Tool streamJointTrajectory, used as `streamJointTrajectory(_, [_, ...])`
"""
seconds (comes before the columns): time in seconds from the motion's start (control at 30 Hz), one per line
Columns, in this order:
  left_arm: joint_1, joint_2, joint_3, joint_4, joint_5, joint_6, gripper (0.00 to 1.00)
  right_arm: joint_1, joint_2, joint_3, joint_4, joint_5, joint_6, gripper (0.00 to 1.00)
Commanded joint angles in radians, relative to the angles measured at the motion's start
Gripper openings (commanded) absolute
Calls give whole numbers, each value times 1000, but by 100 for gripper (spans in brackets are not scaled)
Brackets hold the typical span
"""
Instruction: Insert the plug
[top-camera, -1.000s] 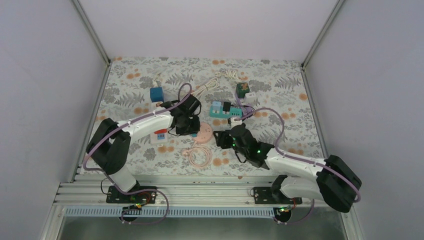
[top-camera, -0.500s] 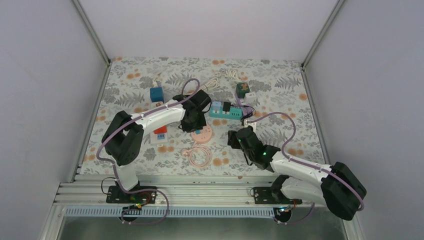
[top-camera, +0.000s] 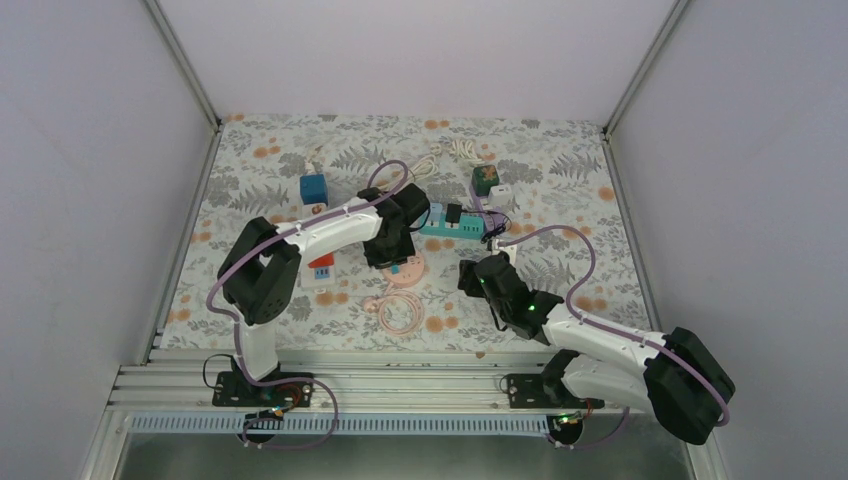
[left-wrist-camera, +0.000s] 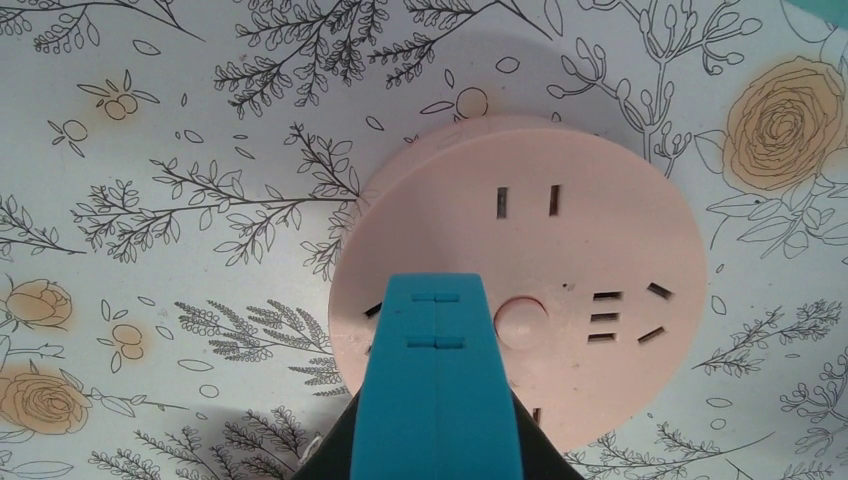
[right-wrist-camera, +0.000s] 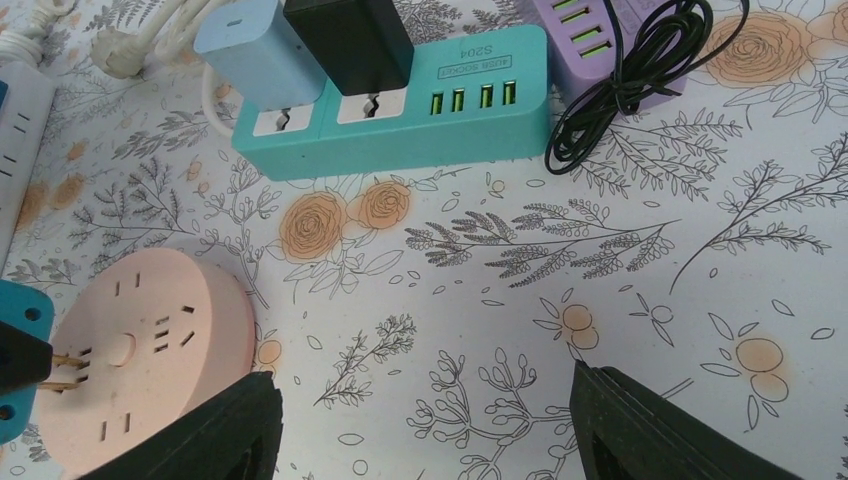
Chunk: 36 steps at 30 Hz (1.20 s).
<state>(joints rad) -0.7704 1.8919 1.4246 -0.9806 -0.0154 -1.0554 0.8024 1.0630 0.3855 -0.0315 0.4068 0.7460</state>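
Right wrist view alone shows prongs (right-wrist-camera: 66, 358) on left gripper's (top-camera: 392, 252) clamped blue plug (left-wrist-camera: 437, 380); right gripper (right-wrist-camera: 425, 430) gapes.

Blue plug (left-wrist-camera: 437, 380) at pink round socket (left-wrist-camera: 560, 250).
Prongs bare, tips at the socket's slots; socket lies flat, face up.

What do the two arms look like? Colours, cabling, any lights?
Left arm and right arm match: white link shells, black joints, black base plates. A lilac cable loops loosely along each. Green lights glow on the right forearm. The right fingers are plain matte black.
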Motion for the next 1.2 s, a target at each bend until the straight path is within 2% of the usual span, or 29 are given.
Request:
streamJointTrajectory(0.0, [-5, 15, 34, -27, -27, -2, 2, -9, -4, -15, 13, 48, 13, 75])
streamJointTrajectory(0.47, [-6, 58, 54, -40, -37, 13, 2, -15, 0, -14, 13, 41, 8, 75])
streamJointTrajectory(0.8, [-6, 45, 49, -29, 31, 19, 2, -18, -11, -17, 5, 44, 9, 75])
streamJointTrajectory(1.17, [-7, 69, 61, -48, 4, 37, 2, -19, -14, -17, 0, 43, 10, 75])
